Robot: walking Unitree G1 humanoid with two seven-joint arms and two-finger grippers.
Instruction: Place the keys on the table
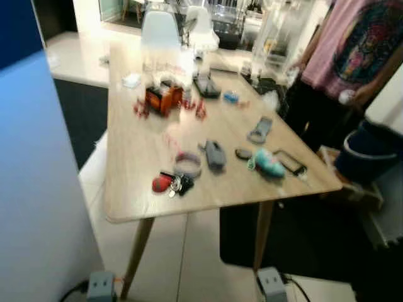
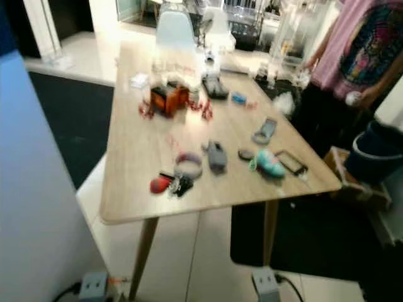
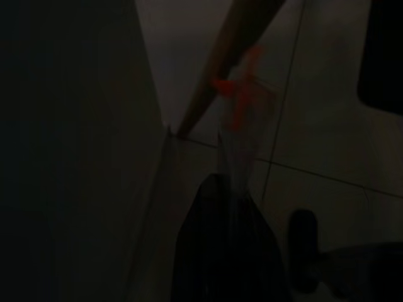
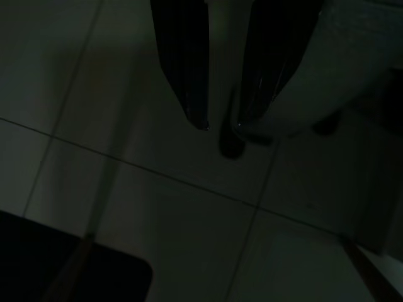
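While the keys (image 1: pixel 171 183) lie near the table's (image 1: pixel 135 157) front edge, both arms hang low beside it, right gripper (image 4: pixel 217 126) narrowly parted, left gripper's (image 3: pixel 223 251) opening unreadable.

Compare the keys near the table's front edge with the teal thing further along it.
The keys are a dark bunch with a red fob; the teal thing is one pale turquoise lump. The keys lie by the near left part of the table; the teal thing sits toward its right edge, beside an empty dark frame. Both rest flat on the wooden top, apart from each other, and are blurred.
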